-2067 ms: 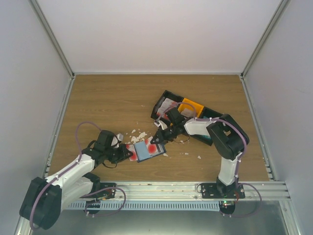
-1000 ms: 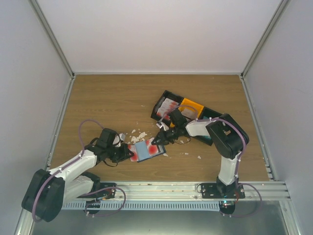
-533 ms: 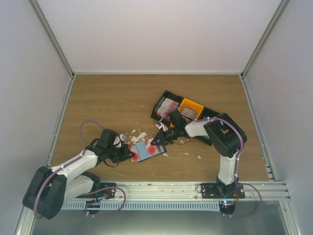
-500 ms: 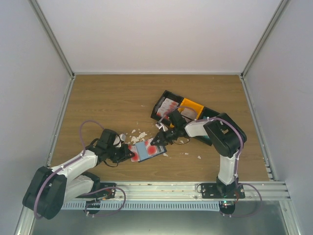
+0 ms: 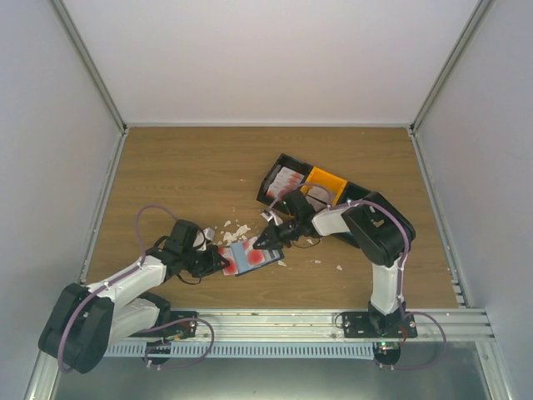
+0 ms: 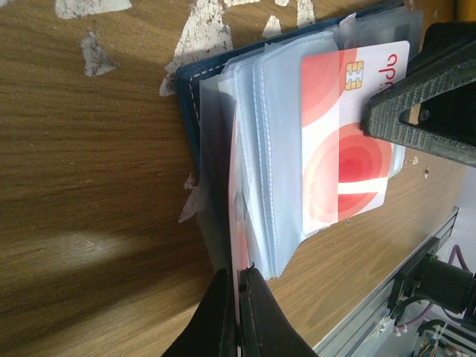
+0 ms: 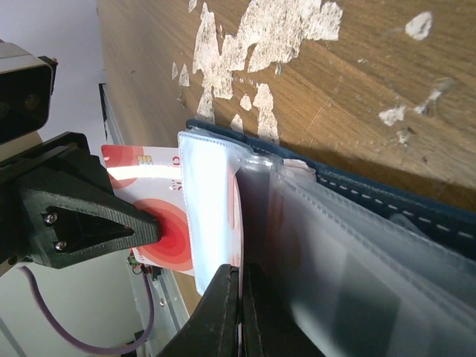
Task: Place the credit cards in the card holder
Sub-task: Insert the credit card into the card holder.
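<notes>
Holder, top view: the holder (image 5: 241,257) lies open on the counter (image 5: 183,175), blue-grey inside up, between the two end effectors and touching both.
Card, top view: a red-and-white card (image 5: 256,252) lies on the half of the holder nearer the right end effector.
Left end effector, top view: the left end effector (image 5: 222,263) is at the holder's near-left edge, jaws pressed together on a second red-and-white card.
Right end effector, top view: the right end effector (image 5: 264,242) is at the holder's far-right edge, with its tip down on the card.
Scraps, top view: white scraps (image 5: 236,230) lie on the counter just beyond the holder, between the two end effectors.
Tray, top view: a black tray (image 5: 268,185) sits behind the right end effector, apart from the holder.

Left end effector, left wrist view: its fingers are pressed together, pinching the thin edge of the second red-and-white card (image 6: 275,149) straight ahead of the tips.
Holder, left wrist view: its navy cover (image 6: 187,111) is ahead and to the left, with the sleeves fanned out over it.
Card, left wrist view: ahead and to the right, chip end farthest away. The right end effector's black finger covers its right edge.

Right end effector, right wrist view: its fingers are pressed together on the card's thin edge, where a frosted sleeve lies against it.
Card, right wrist view: the second card sticks out to the left of that sleeve, and the left end effector's black tip meets its red disc.
Holder, right wrist view: the navy cover runs ahead and off to the right, with scraps beyond it.
</notes>
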`<state>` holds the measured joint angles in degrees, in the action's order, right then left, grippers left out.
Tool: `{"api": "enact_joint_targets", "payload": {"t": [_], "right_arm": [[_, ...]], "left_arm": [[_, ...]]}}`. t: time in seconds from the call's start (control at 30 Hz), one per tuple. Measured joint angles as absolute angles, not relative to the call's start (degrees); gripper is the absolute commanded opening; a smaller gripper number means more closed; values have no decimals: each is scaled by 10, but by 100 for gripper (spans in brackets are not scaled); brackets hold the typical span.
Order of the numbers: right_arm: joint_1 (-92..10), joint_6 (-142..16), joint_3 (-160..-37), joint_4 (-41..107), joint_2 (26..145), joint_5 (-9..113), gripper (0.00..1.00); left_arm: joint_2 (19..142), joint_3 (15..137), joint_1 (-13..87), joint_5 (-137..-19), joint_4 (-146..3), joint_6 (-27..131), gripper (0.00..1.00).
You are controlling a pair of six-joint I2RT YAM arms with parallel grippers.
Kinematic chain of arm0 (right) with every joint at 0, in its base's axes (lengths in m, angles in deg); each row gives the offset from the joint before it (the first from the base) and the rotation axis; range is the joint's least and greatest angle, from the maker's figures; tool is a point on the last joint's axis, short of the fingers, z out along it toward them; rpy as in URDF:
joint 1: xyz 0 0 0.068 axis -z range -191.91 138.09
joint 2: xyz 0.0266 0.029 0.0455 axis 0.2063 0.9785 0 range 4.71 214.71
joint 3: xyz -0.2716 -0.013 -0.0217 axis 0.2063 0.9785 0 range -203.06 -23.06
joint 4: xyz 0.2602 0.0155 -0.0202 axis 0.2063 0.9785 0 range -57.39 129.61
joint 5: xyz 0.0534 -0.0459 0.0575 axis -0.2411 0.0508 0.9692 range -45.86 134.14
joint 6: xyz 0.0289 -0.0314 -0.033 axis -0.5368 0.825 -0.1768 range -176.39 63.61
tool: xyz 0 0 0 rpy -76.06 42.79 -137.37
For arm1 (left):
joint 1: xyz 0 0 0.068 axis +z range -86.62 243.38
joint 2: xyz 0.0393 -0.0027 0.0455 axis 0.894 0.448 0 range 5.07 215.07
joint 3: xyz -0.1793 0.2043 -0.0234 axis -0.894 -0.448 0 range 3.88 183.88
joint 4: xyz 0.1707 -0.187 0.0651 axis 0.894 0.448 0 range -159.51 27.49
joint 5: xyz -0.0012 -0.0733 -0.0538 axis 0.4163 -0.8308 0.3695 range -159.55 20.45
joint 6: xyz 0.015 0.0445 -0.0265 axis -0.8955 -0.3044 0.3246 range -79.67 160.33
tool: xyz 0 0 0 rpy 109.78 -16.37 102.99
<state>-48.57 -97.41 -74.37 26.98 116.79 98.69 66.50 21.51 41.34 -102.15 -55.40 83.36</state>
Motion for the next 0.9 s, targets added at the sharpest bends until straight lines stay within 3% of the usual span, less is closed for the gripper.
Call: {"api": "enact_joint_targets", "payload": {"t": [0.37, 0.63, 0.9], "right_arm": [[-502, -972, -760, 270, 1181, 982, 5], [-517, -970, -755, 310, 1145, 917, 31], [-545, -968, -755, 368, 1093, 827, 47]], "left_arm": [[664, 209, 412, -1024, -564, 839, 0], [658, 207, 409, -1025, -568, 842, 0], [654, 195, 408, -1032, -586, 849, 0]]}}
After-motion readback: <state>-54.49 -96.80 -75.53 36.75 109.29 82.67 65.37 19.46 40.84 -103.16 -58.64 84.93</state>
